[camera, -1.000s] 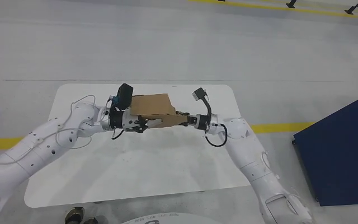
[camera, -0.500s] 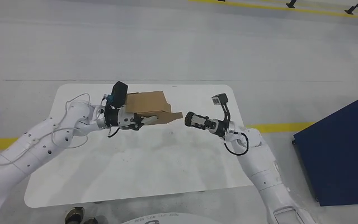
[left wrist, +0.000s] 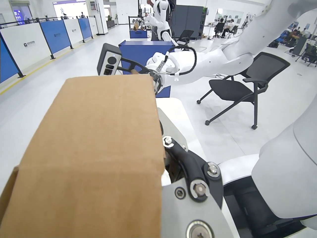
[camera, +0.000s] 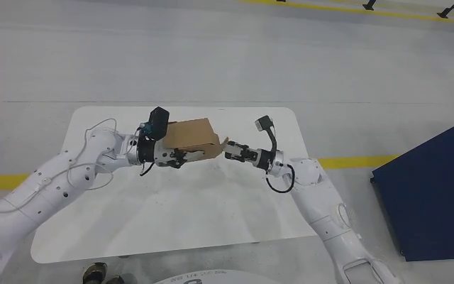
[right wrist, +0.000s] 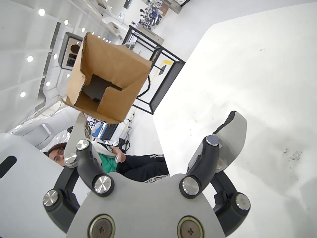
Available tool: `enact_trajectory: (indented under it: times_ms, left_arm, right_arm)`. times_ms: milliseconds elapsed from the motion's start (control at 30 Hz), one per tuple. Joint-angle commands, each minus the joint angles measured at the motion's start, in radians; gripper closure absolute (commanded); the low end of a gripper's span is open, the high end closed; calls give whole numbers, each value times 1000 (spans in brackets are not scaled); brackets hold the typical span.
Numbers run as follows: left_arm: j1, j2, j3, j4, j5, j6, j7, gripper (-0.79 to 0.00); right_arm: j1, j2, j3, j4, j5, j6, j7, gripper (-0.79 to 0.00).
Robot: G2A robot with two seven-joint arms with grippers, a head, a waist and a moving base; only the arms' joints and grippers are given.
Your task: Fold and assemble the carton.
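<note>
Looking down from overhead onto the worktop (camera: 106, 227); peering close from both wrists, facing each other, all sharing the carton (camera: 193, 133).

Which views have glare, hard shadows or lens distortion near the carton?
Top view: even light, no glare on the carton or the table. Left wrist view: wide-angle bowing toward the edges; the carton face is evenly lit. Right wrist view: ceiling lamps show as bright spots behind the carton, its inside falls dark, the table reads very bright, and straight lines bow strongly.
</note>
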Motion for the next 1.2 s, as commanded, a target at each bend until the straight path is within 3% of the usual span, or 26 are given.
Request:
enact_trajectory:
  times_ms: [0,367,867,1167]
  left_arm:
    - [3,1,-4,-5,-1,0,-6,0]
    - [4,3,3,-24,-9,0,-32,0]
    - [-35,11,80,-40,-29,0,-55,0]
    - [-56,16,106,-26,-33,0,-36,0]
  right_arm:
    - [16,-2,-13,9,-5,16,-10,-785]
    - [47,-5,-36,21,-13,33,-9,-785]
    - [102,-18,-134,3,-123,107,-22,-785]
    - [82,-10,-90,29,-62,53,-13,-785]
